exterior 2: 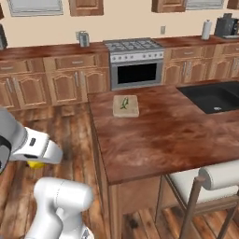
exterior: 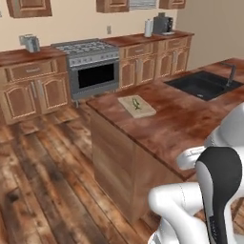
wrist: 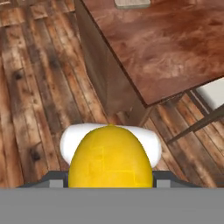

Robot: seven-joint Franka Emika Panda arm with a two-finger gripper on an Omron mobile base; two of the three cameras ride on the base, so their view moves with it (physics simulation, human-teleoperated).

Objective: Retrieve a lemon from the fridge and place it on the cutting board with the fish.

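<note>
My fingers [wrist: 110, 186] grip the lemon [wrist: 110, 157]; fetching is done. The board [exterior 2: 125, 106] with the fish [exterior 2: 124, 103] lies well ahead on the table [exterior 2: 158, 135]. Carrying and placing remain.

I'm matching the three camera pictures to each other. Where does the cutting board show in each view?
Left base view: cutting board at centre, near the island counter's far corner.
Right base view: cutting board at upper centre, same corner.
Hand view: one edge at the top.
Shared landmark: the island counter.
</note>
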